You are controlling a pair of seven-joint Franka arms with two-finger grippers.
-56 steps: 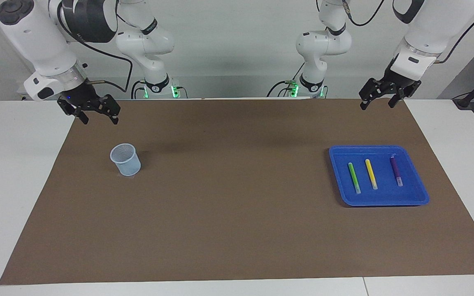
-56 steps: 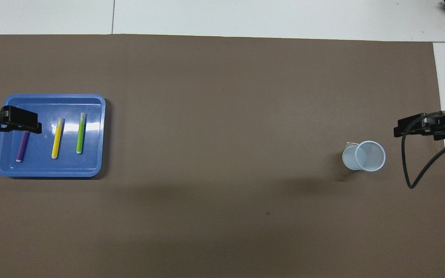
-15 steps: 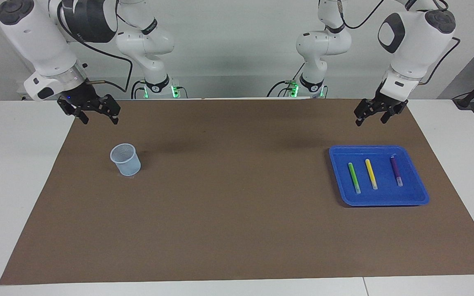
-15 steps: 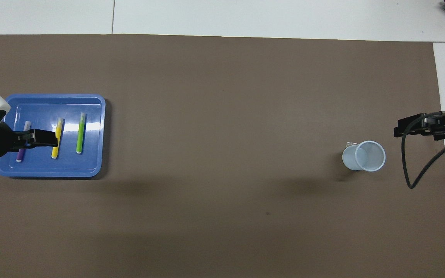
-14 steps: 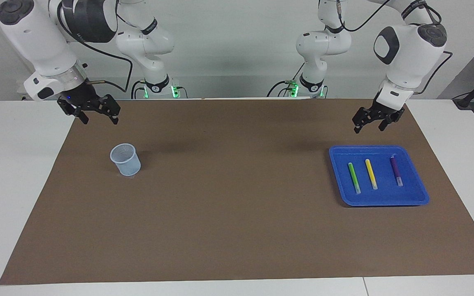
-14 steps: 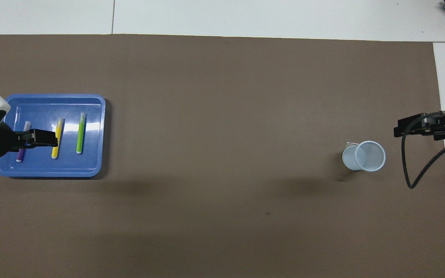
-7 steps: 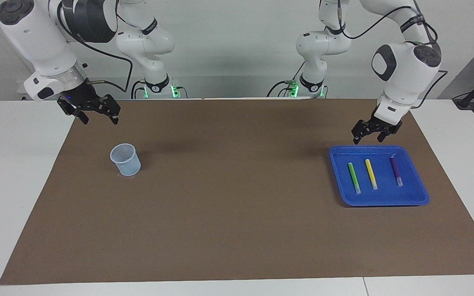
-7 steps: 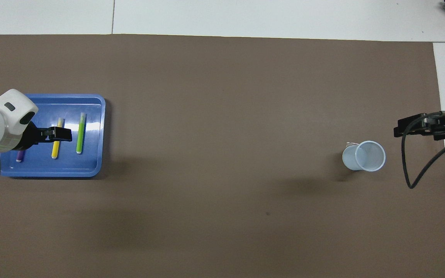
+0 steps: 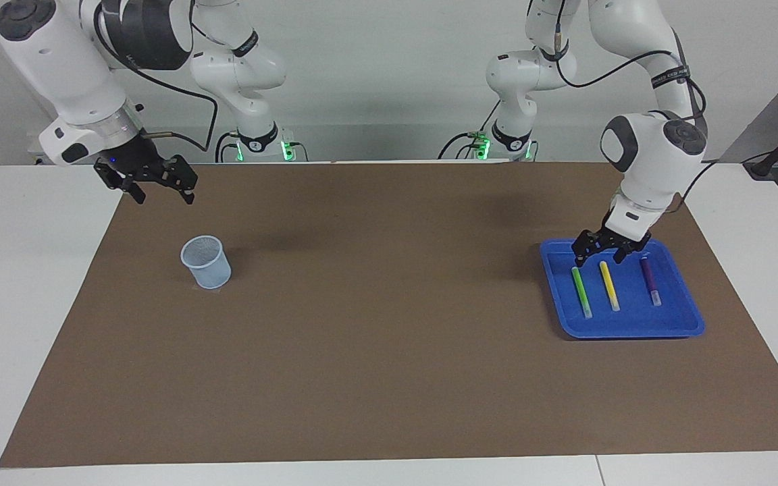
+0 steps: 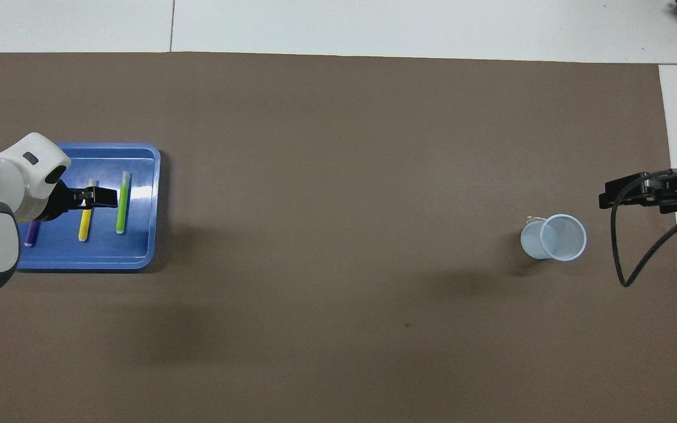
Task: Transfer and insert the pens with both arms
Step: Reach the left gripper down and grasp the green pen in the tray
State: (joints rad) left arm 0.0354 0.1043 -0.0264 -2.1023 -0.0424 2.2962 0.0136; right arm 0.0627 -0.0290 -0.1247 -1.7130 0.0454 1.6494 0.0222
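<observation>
In the facing view the left gripper point(image 9: 598, 254) hangs low over the robot-side end of the blue tray point(image 9: 689, 317), its two fingers spread apart with nothing between them. The green pen point(image 9: 581, 291) starts just below one fingertip and the yellow pen point(image 9: 608, 285) just below the gap, both running away from the gripper toward the tray's edge farther from the robots; whether a fingertip touches either pen cannot be told. The purple pen point(image 9: 650, 279) lies beside the gripper, toward the left arm's end of the table, apart from its fingers. The right gripper point(image 9: 157, 192) waits in the air at the right arm's end of the table, fingers open and empty, with the pale blue cup point(image 9: 206, 262) standing on the brown mat point(image 9: 389, 324) well apart from it. In the overhead view the left gripper point(image 10: 99, 197) covers the upper part of the yellow pen point(image 10: 84, 226); the green pen point(image 10: 121, 202) lies just beside its tip, and the purple pen point(image 10: 30, 234) shows only its end under the white wrist. The tray point(image 10: 138, 258) holds all three. The right gripper point(image 10: 620, 196) sits near the mat's edge, its opening unclear from here, with the cup point(image 10: 555, 237) near it.
</observation>
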